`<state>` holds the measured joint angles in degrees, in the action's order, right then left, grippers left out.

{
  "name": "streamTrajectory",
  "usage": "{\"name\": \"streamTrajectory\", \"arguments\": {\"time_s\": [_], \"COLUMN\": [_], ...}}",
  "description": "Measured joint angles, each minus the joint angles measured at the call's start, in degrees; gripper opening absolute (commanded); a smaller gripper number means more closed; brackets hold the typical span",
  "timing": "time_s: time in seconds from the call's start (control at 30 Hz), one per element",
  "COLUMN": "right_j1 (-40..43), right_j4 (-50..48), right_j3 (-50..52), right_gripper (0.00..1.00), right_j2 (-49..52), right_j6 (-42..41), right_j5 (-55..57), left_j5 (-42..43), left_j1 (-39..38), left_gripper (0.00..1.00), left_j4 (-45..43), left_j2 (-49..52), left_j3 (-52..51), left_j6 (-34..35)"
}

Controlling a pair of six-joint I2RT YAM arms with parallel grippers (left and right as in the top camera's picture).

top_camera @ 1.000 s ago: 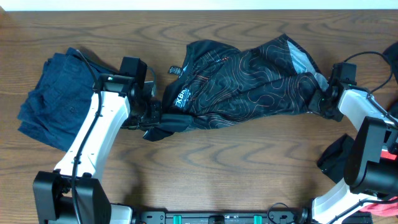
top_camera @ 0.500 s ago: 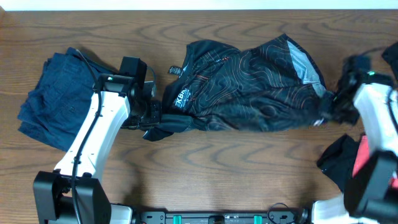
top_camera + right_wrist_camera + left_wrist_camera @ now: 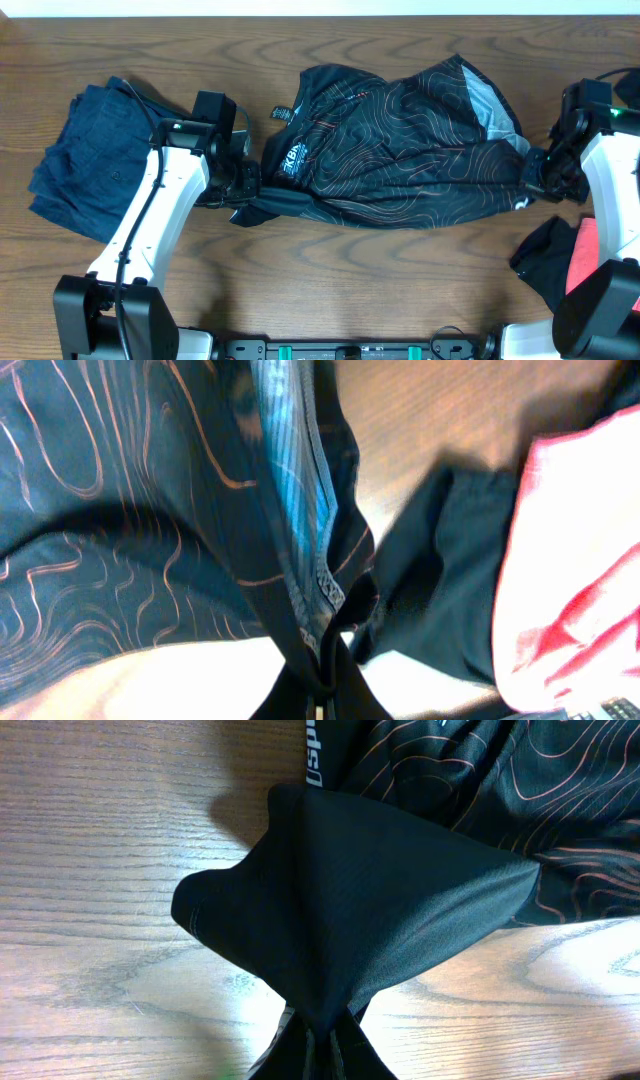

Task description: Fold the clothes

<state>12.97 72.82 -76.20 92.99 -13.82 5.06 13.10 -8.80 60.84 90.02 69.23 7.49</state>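
A black jersey (image 3: 400, 140) with thin orange contour lines lies stretched across the middle of the table. My left gripper (image 3: 252, 190) is shut on its plain black left corner (image 3: 350, 910), which fans out from the jaws. My right gripper (image 3: 535, 180) is shut on its right edge, where a blue-striped seam (image 3: 295, 480) runs down into the jaws. The near hem bows toward the front between both grippers. A folded navy garment (image 3: 85, 160) rests at the far left.
A black garment (image 3: 545, 262) and a coral-red one (image 3: 590, 250) lie heaped at the right edge, just beside my right arm; the black garment (image 3: 440, 580) and the coral-red one (image 3: 570, 560) fill the right wrist view's right side. Bare wood runs along the front.
My right gripper has moved right and slightly nearer with the jersey's edge, letting the near hem bow further toward the front. The left gripper and its corner have stayed put.
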Motion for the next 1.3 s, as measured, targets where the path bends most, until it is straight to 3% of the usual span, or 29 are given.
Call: {"name": "streamTrajectory", "arguments": {"time_s": [0.3,0.4,0.47,0.57,0.63,0.77,1.0,1.3], "right_j1": [2.4,3.2,3.4,3.4,3.4,3.4,3.4,3.6], "right_j4": [8.8,-0.8,-9.4,-18.7,-23.3,-24.1,-16.0,-23.3], "right_j3": [0.0,0.2,0.3,0.2,0.2,0.2,0.3,0.3], "right_gripper": [0.01,0.03,0.15,0.17,0.32,0.35,0.43,0.44], "right_j2": [0.0,0.0,0.1,0.5,1.7,5.9,11.7,12.6], "right_j6": [1.1,1.1,0.8,0.0,-1.2,-2.1,-2.5,-5.9], "right_j5": [2.2,2.6,2.7,1.9,0.9,-0.4,0.7,1.3], "left_j5": [0.0,0.0,0.0,0.0,0.0,0.0,0.0,0.0], "left_j1": [0.0,0.0,0.0,0.0,0.0,0.0,0.0,0.0], "left_gripper": [0.06,0.06,0.06,0.06,0.06,0.06,0.06,0.06], "left_j4": [0.0,-0.3,-0.8,-0.9,-0.9,-0.9,-0.9,-0.9], "left_j2": [0.0,0.0,0.0,0.0,0.0,0.0,0.0,0.0], "left_j3": [0.0,0.0,0.0,0.0,0.0,0.0,0.0,0.0], "left_j6": [0.0,0.0,0.0,0.0,0.0,0.0,0.0,0.0]}}
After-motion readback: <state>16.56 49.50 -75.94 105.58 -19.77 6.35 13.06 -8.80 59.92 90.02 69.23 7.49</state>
